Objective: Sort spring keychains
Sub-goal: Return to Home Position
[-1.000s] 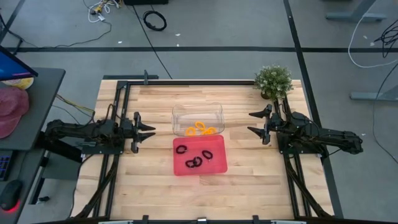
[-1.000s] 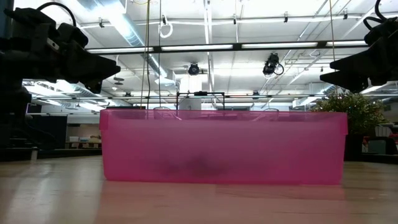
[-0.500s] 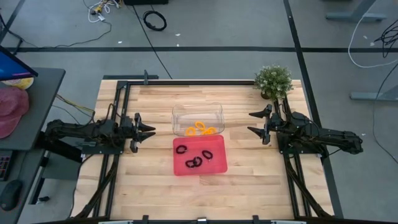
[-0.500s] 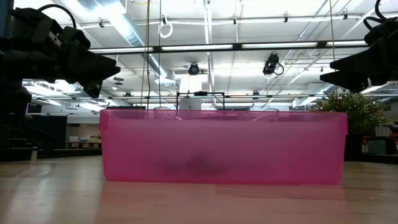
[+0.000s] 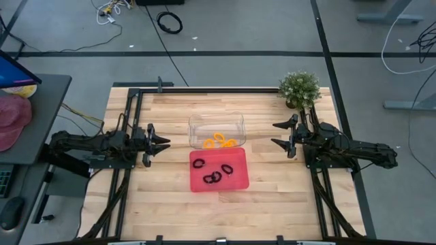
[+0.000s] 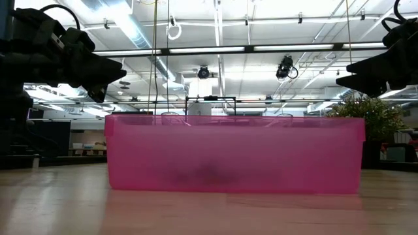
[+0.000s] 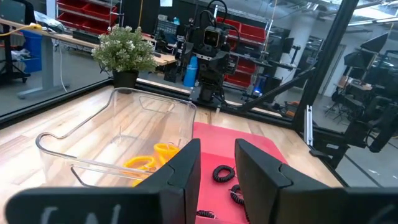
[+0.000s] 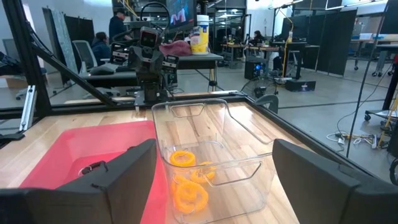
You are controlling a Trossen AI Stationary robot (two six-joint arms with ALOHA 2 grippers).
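in the high view, several black spring keychains [image 5: 212, 177] are seen lying inside the red tray [image 5: 237, 182] in the middle of the tabletop [image 5: 170, 211]. the orange spring keychains [image 5: 218, 141] are seen in the clear bin [image 5: 216, 120] just beside it. the left arm [image 5: 95, 144] and the right arm [image 5: 340, 146] are placed at the two sides, well apart from both containers. in the low view, only a dark shadow is shown through the tray wall (the arms hang above, at the edges). in the left wrist view, the left jaws are parted only a little and nothing is held. in the right wrist view, the right jaws are spread wide, with nothing between them.
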